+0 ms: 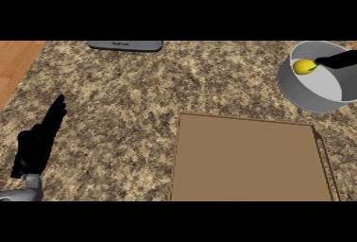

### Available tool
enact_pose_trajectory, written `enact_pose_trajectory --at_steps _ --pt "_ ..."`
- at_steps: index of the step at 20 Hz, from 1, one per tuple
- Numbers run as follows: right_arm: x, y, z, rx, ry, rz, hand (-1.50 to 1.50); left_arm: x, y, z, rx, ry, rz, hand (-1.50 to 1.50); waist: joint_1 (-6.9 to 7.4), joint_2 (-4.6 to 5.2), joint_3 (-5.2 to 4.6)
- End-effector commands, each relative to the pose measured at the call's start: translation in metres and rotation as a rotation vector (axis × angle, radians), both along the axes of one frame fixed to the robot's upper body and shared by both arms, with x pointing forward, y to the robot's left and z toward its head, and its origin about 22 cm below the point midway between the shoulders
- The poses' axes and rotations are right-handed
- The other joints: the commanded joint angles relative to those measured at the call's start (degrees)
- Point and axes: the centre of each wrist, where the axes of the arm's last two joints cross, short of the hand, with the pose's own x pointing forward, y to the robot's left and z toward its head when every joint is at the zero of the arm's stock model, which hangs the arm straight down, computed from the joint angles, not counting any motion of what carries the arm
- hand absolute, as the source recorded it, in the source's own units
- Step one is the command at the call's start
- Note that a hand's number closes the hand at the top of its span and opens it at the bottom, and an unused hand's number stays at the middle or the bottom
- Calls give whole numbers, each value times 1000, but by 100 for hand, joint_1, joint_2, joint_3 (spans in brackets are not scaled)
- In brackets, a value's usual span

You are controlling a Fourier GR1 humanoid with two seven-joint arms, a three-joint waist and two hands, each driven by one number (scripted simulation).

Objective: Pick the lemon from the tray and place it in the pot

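- We see the lemon [304, 66] inside the grey pot [307, 97], near its upper left wall, at the far right of the speckled worktop [140, 94].
- A black shape, our right robot hand [338, 60], reaches in from the right edge with its tip touching the lemon; we cannot tell whether its fingers are apart or together.
- Our left robot hand [38, 142] rests at the lower left, fingers straight and pointing up, holding nothing.
- The brown tray [209, 165] lies flat below the pot, apart from it.
- A grey object [125, 45] sits at the worktop's far edge.
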Motion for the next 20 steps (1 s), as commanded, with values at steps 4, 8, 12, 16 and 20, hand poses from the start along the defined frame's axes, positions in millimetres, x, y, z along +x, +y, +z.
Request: enact_pose_trajectory --at_steps 4,8,12,16,20 --pt "7 6 17 169 -196 60 -150 3 11 6 1 -1 14 0 -7 -17 2" --pt "2 2 0 376 -389 45 -150 3 -6 3 -7 -2 12 0 -104 -33 11" --pt "-12 -34 20 496 -368 67 -150 -7 10 0 6 11 45 0 -149 -74 -5" --pt "-24 -52 15 543 -336 112 -150 -5 22 1 -5 14 36 0 -223 -93 -12" --pt "-46 -78 -5 605 -319 159 -150 -4 3 -8 -13 11 65 0 -307 -119 -12"
